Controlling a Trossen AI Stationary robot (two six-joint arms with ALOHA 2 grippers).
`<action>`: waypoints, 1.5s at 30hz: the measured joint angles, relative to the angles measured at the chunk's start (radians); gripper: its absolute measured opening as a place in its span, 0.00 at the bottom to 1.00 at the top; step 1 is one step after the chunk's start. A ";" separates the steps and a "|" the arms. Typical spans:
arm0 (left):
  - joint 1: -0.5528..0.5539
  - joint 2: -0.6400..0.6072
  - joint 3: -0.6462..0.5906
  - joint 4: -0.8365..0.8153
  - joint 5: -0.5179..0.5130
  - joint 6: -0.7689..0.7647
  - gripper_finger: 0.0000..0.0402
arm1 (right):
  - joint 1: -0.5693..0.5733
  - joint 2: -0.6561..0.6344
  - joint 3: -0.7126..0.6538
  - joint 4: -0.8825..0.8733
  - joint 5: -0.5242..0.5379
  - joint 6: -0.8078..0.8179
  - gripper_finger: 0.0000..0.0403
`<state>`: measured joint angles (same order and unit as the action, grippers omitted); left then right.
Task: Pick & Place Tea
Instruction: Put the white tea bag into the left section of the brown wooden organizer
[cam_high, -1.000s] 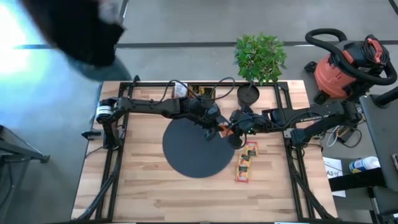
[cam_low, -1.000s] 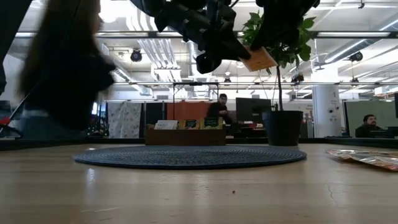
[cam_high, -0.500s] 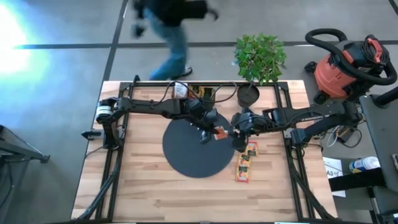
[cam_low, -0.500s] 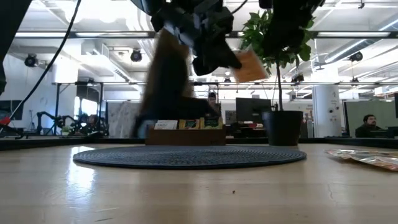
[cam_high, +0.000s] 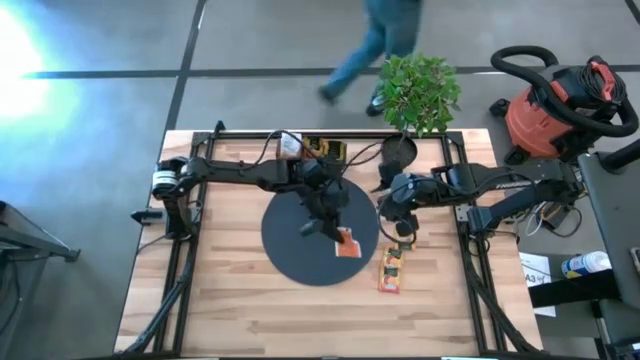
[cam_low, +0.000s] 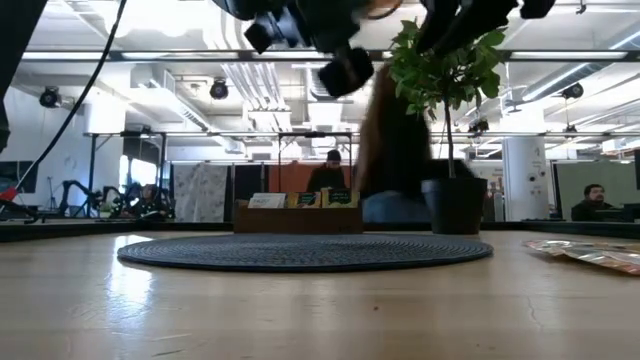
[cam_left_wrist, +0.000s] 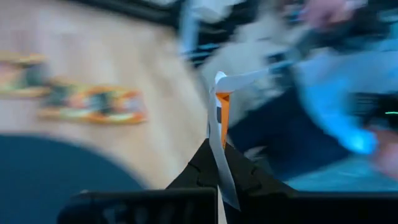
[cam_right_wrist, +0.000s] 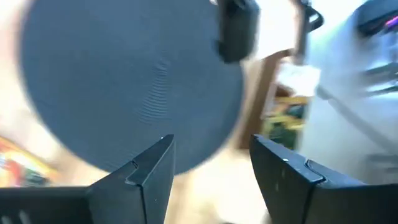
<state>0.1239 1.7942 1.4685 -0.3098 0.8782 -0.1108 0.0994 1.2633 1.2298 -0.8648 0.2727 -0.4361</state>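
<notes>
An orange-and-white tea sachet (cam_high: 347, 244) hangs over the right part of the round black mat (cam_high: 300, 245), with my left gripper (cam_high: 335, 229) shut on it. In the left wrist view the sachet (cam_left_wrist: 219, 106) shows edge-on, sticking out past the fingertips. My right gripper (cam_high: 402, 226) stands open at the mat's right rim with nothing between its fingers (cam_right_wrist: 155, 168). A row of several more tea sachets (cam_high: 392, 268) lies flat on the wood, right of the mat. My left gripper pinches the sachet's far edge between its two fingers. The fingers slant down from the table's far left. The sachet sticks out past the fingertips, lifted clear above the mat.
A small wooden compartment box (cam_high: 322, 150) sits at the far edge, a potted plant (cam_high: 400, 150) to its right. A person (cam_high: 375, 40) walks past beyond the far edge. Bare wood (cam_high: 250, 310) lies near the front edge.
My right gripper has let go of the sachet that both grippers held, and has drawn back up and toward the table's right edge. My left gripper has turned at the wrist, swinging the sachet toward the near edge, over the mat. A person has walked left to right behind the table.
</notes>
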 joint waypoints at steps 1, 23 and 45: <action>0.001 -0.003 0.000 0.022 0.060 -0.026 0.00 | 0.003 0.000 0.008 0.000 0.027 -0.038 0.51; -0.049 -0.185 0.000 0.911 0.058 -0.522 0.00 | 0.179 -0.052 0.447 0.045 0.044 -0.214 0.42; -0.216 -0.211 -0.016 -0.374 -1.539 -0.709 0.00 | 0.063 0.019 0.398 -0.273 0.004 0.462 0.36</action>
<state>-0.0922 1.5833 1.4521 -0.6833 -0.6603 -0.8202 0.1624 1.2827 1.6279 -1.1378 0.2763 0.0262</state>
